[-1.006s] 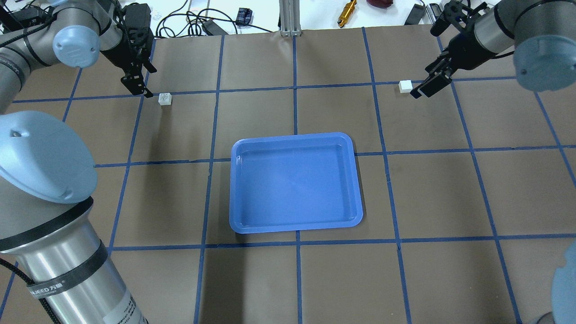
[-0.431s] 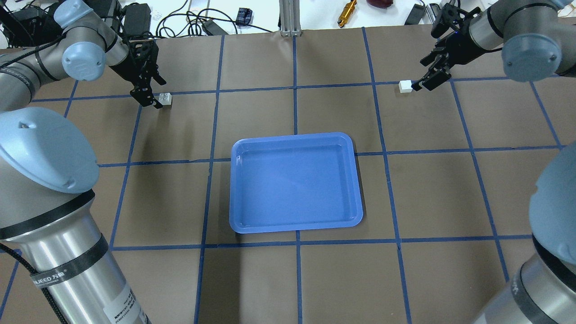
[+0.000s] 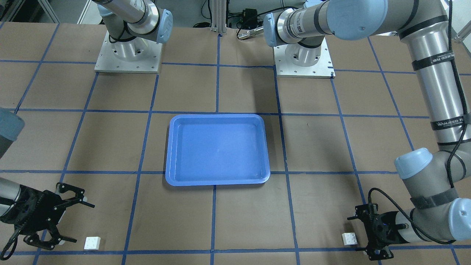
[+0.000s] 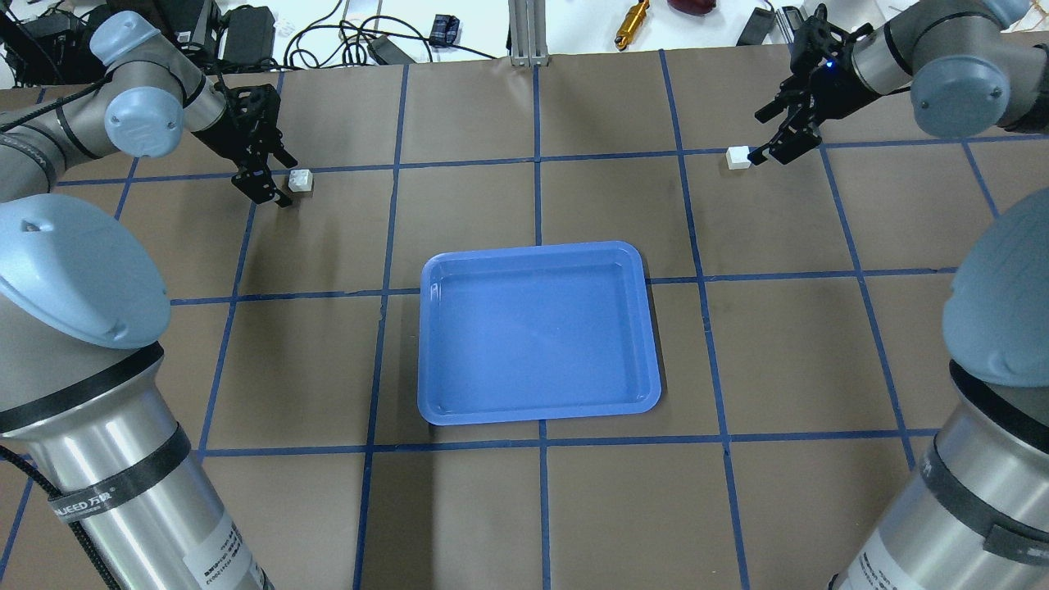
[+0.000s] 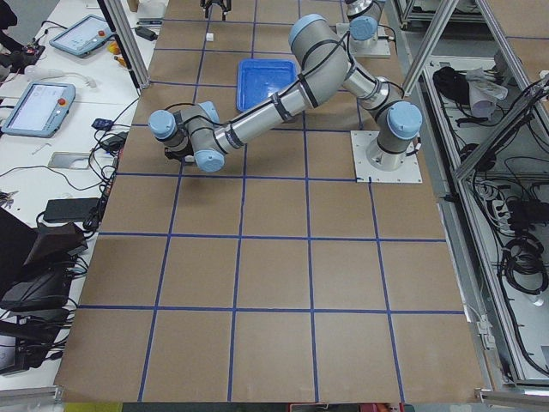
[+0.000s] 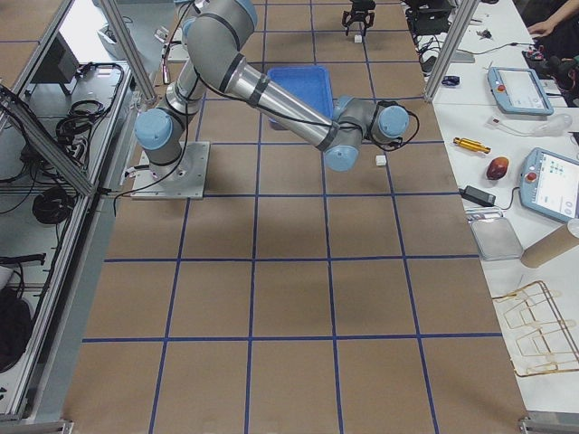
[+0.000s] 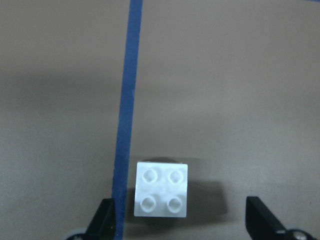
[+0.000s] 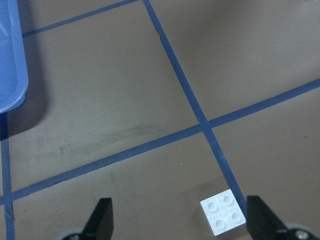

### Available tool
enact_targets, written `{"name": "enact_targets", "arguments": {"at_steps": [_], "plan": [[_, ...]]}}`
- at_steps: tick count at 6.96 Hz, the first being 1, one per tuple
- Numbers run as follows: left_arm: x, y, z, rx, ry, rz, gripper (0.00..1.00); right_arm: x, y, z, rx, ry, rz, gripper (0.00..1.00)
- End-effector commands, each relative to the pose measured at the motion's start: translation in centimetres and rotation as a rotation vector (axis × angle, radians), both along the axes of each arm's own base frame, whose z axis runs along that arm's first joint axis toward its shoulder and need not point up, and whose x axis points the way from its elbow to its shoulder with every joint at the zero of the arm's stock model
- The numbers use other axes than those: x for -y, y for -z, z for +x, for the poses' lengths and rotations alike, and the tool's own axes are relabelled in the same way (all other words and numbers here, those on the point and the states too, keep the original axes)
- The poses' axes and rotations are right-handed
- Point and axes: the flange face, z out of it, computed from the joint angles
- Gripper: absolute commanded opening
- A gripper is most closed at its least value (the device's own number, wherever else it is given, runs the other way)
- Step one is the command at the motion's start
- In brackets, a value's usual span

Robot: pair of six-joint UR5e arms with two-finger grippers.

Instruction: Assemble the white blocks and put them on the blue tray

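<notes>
White blocks are lying unjoined on the tabletop [image 4: 787, 352]. Block A [image 4: 301, 180] is sitting between the spread fingers of the left hand [image 4: 283, 181]. Block B [image 4: 738, 157] is lying just inside one finger of the right hand [image 4: 757, 139]. Both hands are gaping wide and gripping nothing, probably lining up pickups. Blue tray [image 4: 533, 248] is sitting empty, well away from both hands. Arm band [image 3: 447, 125] is showing "WANJEED".

one camera sits high behind the robot [image 4: 82, 287] and looks down over its shoulders. one sits across the surface [image 3: 331, 147] and faces the robot, so the sides swap. both show the whole blue tray [image 4: 537, 328]. two far cameras look along the surface from its ends. each wrist camera looks from close at one white block [image 7: 161, 190], and the right one catches a tray corner.
</notes>
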Motion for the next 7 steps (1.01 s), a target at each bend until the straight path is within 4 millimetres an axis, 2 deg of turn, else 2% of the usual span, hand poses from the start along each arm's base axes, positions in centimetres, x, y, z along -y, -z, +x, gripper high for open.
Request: {"name": "enact_targets", "arguments": {"at_steps": [1, 2, 3, 6, 7], "plan": [[0.0, 0.1, -0.1, -0.014, -0.001, -0.005, 0.78, 2.2, 2.0, -1.4, 0.063, -0.096, 0.011, 0.92], [0.0, -0.1, -0.1, -0.013, 0.0, -0.008, 0.72, 3.2, 3.1, -2.1, 0.098, -0.13, 0.001, 0.93], [0.2, -0.1, 0.0, -0.011, 0.0, -0.022, 0.56, 4.1, 2.4, -2.4, 0.101, -0.157, -0.013, 0.92], [0.3, -0.9, -0.3, -0.017, 0.001, -0.046, 0.0, 6.3, 5.7, -3.9, 0.108, -0.255, -0.069, 0.91], [0.3, -1.5, -0.3, -0.018, 0.001, -0.054, 0.0, 6.3, 6.2, -3.7, 0.124, -0.289, -0.095, 0.91]]}}
